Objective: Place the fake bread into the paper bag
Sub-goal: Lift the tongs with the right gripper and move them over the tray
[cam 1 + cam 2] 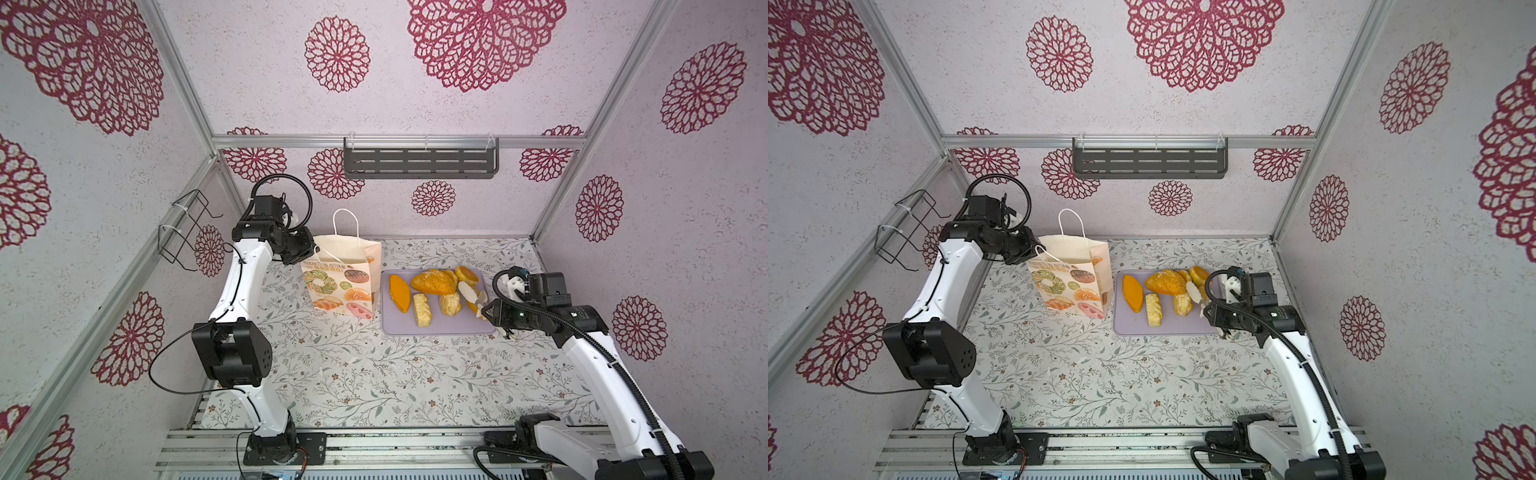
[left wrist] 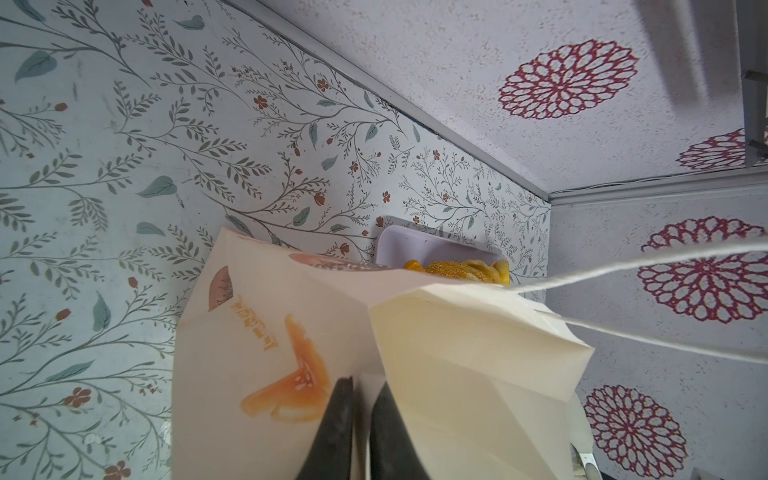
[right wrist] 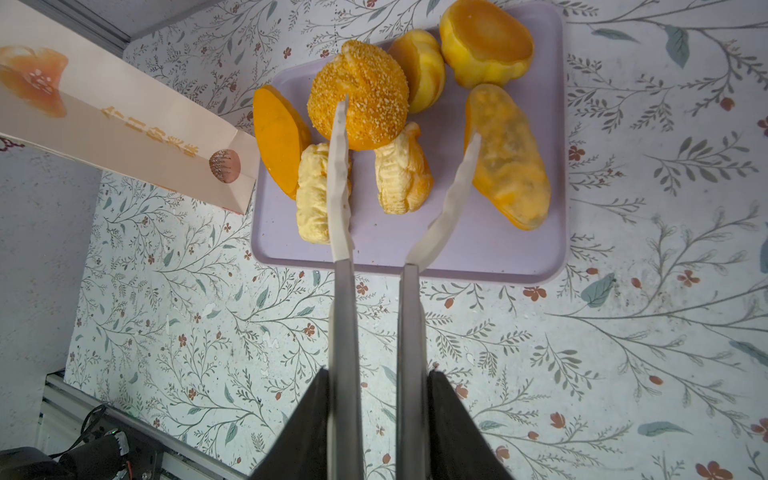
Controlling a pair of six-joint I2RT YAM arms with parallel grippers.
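Cream paper meets golden crust on a flower-print table (image 1: 374, 374). The paper bag (image 1: 340, 286) stands upright, mouth up, left of centre. Just to its right, a lilac tray (image 1: 440, 326) carries the fake bread (image 1: 432, 281), seven pieces in view and none of them lifted.

The left gripper (image 2: 361, 384) sits at the bag's far-left top edge. Its black fingers (image 2: 338, 415) are almost together with a fold of the rim between them, apparently pinching the bag to steady its mouth. The right gripper (image 3: 378, 376), reaching in from the right, is clamped on a pair of tongs (image 3: 345, 311) whose white tips stand spread over the tray.

Between those tips lies a pale ridged bun (image 3: 403, 174). One tip crosses the seeded loaf (image 3: 365, 91) beyond it, and the other overlaps the edge of a long oval loaf (image 3: 513, 174) to the right. How high the tips hang above the bread cannot be told.

The ridged bun lies dead ahead of the tongs, its long axis running nearly along their arms, so a squeeze would likely bite across its narrow width. The right arm is plainly the nearer one to the bread. The bag stands to the left of the tray, so any piece picked up would have to travel leftward and over the rim at the left arm's end.
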